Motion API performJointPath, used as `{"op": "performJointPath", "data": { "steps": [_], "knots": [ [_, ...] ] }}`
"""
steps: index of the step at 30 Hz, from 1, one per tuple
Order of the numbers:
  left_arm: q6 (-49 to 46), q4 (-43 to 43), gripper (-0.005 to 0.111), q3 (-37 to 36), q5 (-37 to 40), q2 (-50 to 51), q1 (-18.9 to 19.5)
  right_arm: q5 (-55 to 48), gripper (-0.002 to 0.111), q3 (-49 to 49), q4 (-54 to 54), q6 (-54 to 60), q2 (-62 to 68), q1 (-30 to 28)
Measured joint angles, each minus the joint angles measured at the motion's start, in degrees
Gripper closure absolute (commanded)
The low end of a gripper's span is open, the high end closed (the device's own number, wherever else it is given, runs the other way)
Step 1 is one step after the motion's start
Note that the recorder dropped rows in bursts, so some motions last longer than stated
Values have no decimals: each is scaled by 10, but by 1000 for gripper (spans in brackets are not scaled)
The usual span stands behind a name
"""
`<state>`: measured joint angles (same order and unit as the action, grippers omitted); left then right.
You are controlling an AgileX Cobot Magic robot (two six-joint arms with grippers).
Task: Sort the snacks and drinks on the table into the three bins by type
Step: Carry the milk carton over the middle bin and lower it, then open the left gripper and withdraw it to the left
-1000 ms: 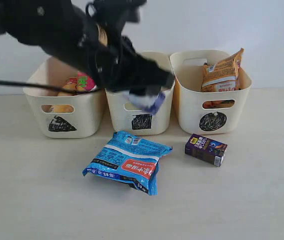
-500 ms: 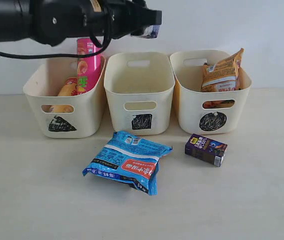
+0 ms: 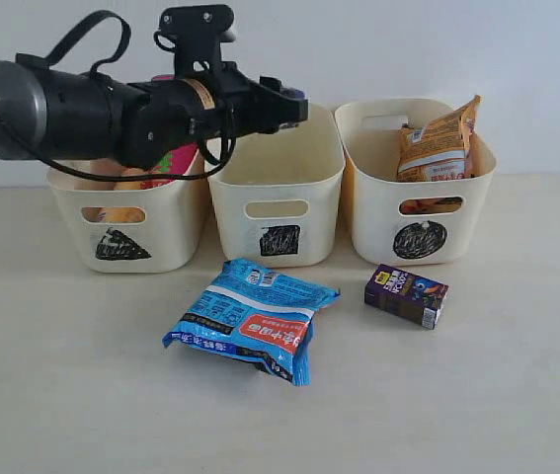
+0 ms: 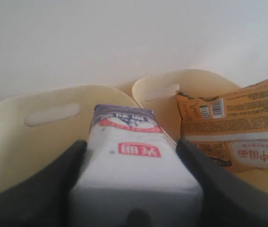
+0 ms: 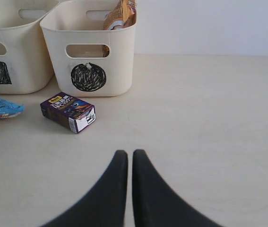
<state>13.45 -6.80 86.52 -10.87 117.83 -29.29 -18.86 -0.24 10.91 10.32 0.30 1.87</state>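
My left gripper (image 3: pixel 294 104) is shut on the white-and-blue drink carton (image 4: pixel 131 161) and holds it just above the square-marked middle bin (image 3: pixel 309 178). Pink and yellow chip tubes (image 3: pixel 166 163) stand in the triangle bin (image 3: pixel 161 222), partly hidden by my arm. An orange packet (image 3: pixel 438 148) leans in the circle bin (image 3: pixel 378 212). The blue packet (image 3: pixel 255 321) and the dark purple carton (image 3: pixel 406 294) lie on the table before the bins. My right gripper (image 5: pixel 129 153) is shut and holds nothing, low over the table, with the purple carton (image 5: pixel 68 111) some way ahead.
The three bins stand in a row against a white wall. My left arm (image 3: pixel 72 109) reaches across above the triangle bin. Bare table (image 3: pixel 497 395) spreads in front of the packet and carton.
My left gripper rose with the carton from in front of the middle bin to high above it, then came down to just over that bin's rim. The right gripper has stayed still.
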Motion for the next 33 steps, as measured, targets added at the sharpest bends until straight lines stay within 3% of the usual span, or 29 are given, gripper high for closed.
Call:
{"op": "performJointPath", "data": {
  "steps": [5,8,12,14,16,19,22,25,33],
  "knots": [
    [0,0,35,0,-3,15,0,0,107,0,0,0,0,0],
    [0,-1,27,0,-14,15,0,0,107,0,0,0,0,0],
    [0,-1,27,0,-17,15,0,0,107,0,0,0,0,0],
    [0,-1,29,0,-17,15,0,0,107,0,0,0,0,0],
    [0,-1,45,0,-15,9,0,0,107,0,0,0,0,0],
    [0,-1,102,0,16,-15,0,0,107,0,0,0,0,0],
    [10,4,103,2,122,-61,7,0,107,0,0,0,0,0],
    [27,31,103,-34,171,-105,44,0,107,0,0,0,0,0],
    [29,38,103,-218,181,-307,169,0,107,0,0,0,0,0]
  ]
}}
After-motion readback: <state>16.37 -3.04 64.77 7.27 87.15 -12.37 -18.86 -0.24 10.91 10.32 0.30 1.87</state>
